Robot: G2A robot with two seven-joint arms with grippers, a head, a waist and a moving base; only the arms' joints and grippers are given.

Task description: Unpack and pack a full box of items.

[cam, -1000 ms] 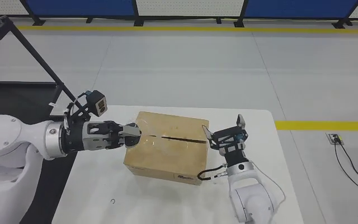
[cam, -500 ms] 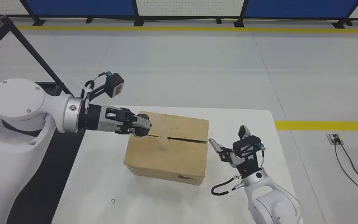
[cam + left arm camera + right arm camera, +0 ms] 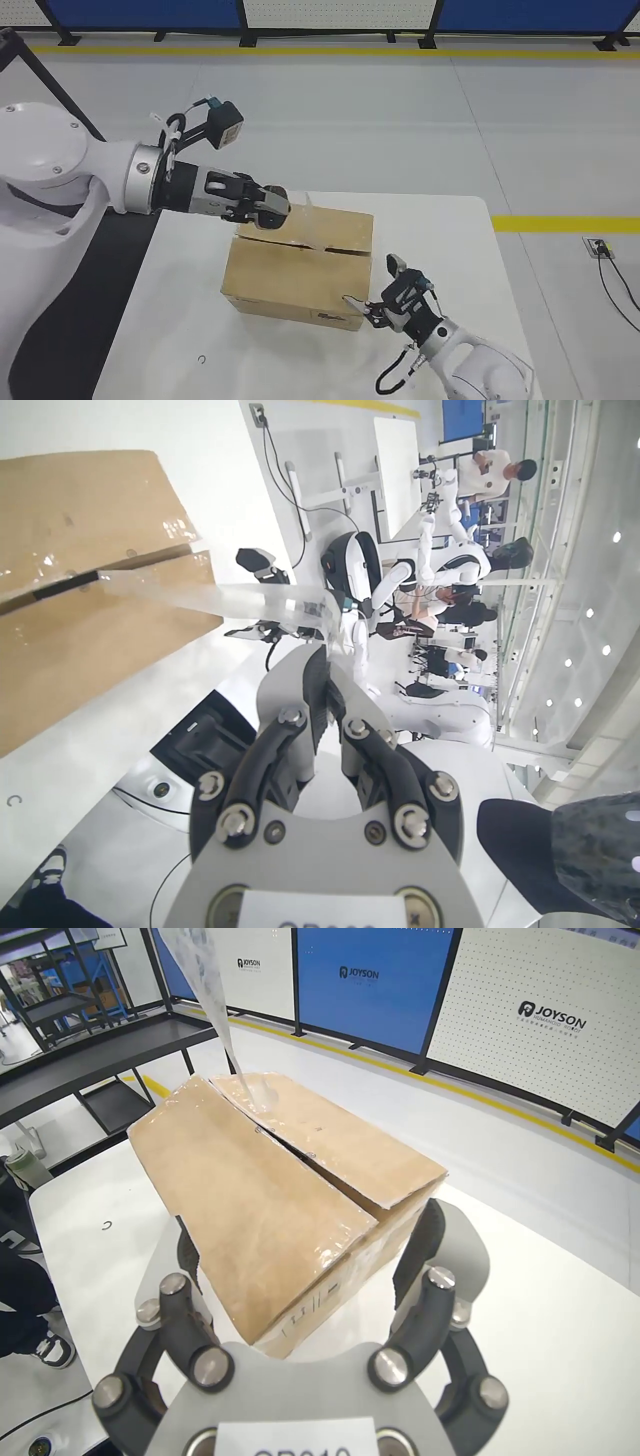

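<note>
A brown cardboard box (image 3: 298,268) stands in the middle of the white table (image 3: 440,225), its top flaps closed along a dark seam. My left gripper (image 3: 278,205) hovers over the box's far top edge, shut on a strip of clear tape (image 3: 240,597) that stretches from the seam up to its fingertips (image 3: 320,670). In the right wrist view the same tape (image 3: 215,993) rises steeply off the box (image 3: 280,1208). My right gripper (image 3: 375,306) is low at the box's near right corner, open, with its fingers (image 3: 186,1253) on either side of that corner.
A small C-shaped ring (image 3: 203,359) lies on the table near the front left edge. A black metal rack (image 3: 100,1043) stands beyond the table's left side. Bare table surface lies right of the box.
My left gripper has moved right and upward over the box, peeling the tape off the seam. My right gripper has swung from the box's right side down to its near right corner.
</note>
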